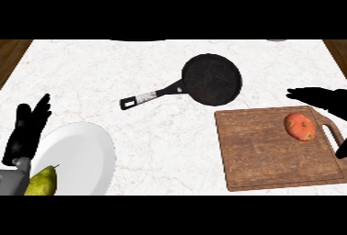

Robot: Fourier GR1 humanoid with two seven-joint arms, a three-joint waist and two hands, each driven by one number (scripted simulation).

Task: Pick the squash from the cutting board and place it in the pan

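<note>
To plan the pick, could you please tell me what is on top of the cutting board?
Only the squash lies on the cutting board, near its handle. The right robot hand covers part of the board's right edge.

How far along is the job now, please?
Nothing is done yet: the squash lies on the board. In hand: the right hand is open beside it. Left: grasp it and carry it to the pan, which holds nothing.

**Our Black Hands, Our Grey Arm**

We see our left hand in matte black, its fingers slim and tapering. Below it, our left forearm is pale grey and smoothly rounded. Our right hand is the same flat black, its surface detail too dark to tell.
</note>
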